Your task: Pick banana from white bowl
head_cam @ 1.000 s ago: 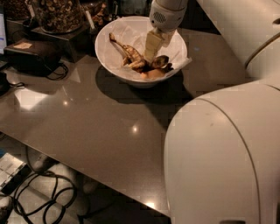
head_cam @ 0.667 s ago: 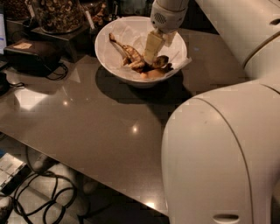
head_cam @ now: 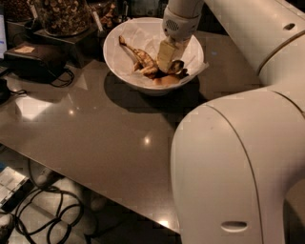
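The white bowl point(head_cam: 116, 64) stands at the back of the dark table point(head_cam: 95, 128), lined with crumpled white paper. A brown, overripe banana point(head_cam: 138, 55) lies in it, stem pointing up-left. My gripper point(head_cam: 167, 61) reaches down from above into the right half of the bowl, right at the banana's lower end, beside dark brown bits. The contact point is hidden by the gripper itself.
A glass jar of nuts point(head_cam: 62, 14) stands on a dark stand at the back left. A black device point(head_cam: 35, 59) with a cable lies left of the bowl. My arm's large white link point(head_cam: 238, 167) fills the right foreground. Cables point(head_cam: 52, 209) lie on the floor.
The gripper stays down in the bowl at the banana, barely moved. The arm's large foreground link has shifted slightly left.
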